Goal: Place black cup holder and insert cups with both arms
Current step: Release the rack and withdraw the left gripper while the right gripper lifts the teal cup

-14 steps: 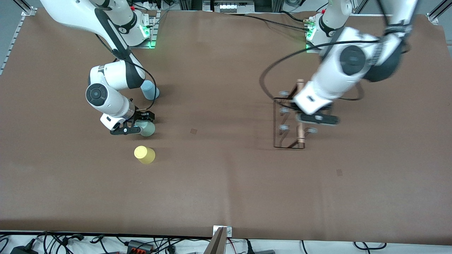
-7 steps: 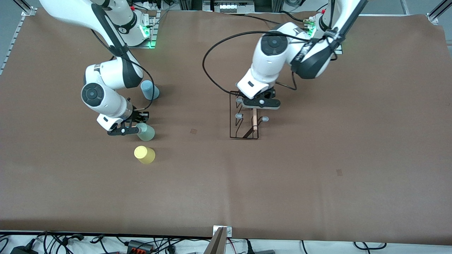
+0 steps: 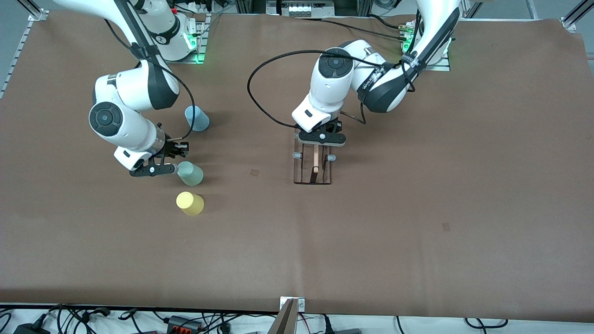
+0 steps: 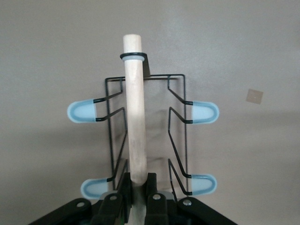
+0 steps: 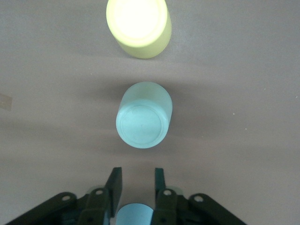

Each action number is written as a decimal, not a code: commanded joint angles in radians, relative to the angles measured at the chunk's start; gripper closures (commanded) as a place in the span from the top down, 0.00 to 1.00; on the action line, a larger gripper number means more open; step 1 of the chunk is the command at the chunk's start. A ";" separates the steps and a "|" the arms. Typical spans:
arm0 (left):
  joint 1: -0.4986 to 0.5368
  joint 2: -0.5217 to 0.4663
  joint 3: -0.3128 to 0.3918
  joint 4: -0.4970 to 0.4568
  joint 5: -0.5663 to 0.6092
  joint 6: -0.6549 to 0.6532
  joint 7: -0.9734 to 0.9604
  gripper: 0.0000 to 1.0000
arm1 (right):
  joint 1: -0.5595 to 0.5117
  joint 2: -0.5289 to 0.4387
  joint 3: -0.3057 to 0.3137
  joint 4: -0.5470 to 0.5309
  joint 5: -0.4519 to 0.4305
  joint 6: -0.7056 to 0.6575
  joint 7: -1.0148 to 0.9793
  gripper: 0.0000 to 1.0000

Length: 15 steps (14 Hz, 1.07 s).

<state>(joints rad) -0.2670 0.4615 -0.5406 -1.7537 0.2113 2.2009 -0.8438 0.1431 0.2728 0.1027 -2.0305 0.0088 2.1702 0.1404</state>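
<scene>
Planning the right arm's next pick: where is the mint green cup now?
The mint green cup stands on the table between the blue cup and the yellow cup, beside the right gripper.

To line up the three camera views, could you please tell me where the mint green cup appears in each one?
Front view: mint green cup stands between the blue cup and the yellow cup.
Left wrist view: not in it.
Right wrist view: mint green cup at centre.
Shared landmark: yellow cup.
</scene>
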 commanded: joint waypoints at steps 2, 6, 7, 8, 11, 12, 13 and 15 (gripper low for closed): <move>-0.024 0.025 0.001 0.036 0.071 -0.009 -0.018 0.01 | -0.003 0.035 -0.003 0.001 -0.013 0.087 0.010 1.00; -0.024 0.040 0.001 0.037 0.073 -0.009 -0.017 0.29 | -0.005 0.080 -0.008 0.003 -0.015 0.203 0.005 1.00; -0.020 0.039 0.004 0.037 0.073 -0.010 -0.017 0.99 | -0.003 0.092 -0.008 0.001 -0.015 0.217 0.007 1.00; -0.011 0.032 0.004 0.036 0.071 -0.015 -0.017 1.00 | -0.002 0.101 -0.009 0.001 -0.015 0.224 0.007 1.00; 0.012 -0.039 0.008 0.039 0.073 -0.068 -0.005 1.00 | 0.000 0.126 -0.009 -0.010 -0.016 0.244 0.008 1.00; 0.034 -0.070 0.004 0.048 0.073 -0.108 0.003 1.00 | 0.001 0.131 -0.009 -0.011 -0.016 0.244 0.008 1.00; 0.052 -0.093 -0.001 0.077 0.069 -0.169 0.009 1.00 | 0.000 0.132 -0.009 -0.013 -0.016 0.244 0.008 1.00; 0.083 -0.125 0.001 0.140 0.071 -0.350 0.028 1.00 | -0.002 0.143 -0.009 -0.017 -0.016 0.269 0.007 1.00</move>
<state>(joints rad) -0.2175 0.3898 -0.5351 -1.6575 0.2585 1.9945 -0.8370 0.1419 0.4135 0.0938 -2.0347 0.0083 2.4078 0.1407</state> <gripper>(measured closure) 0.031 0.000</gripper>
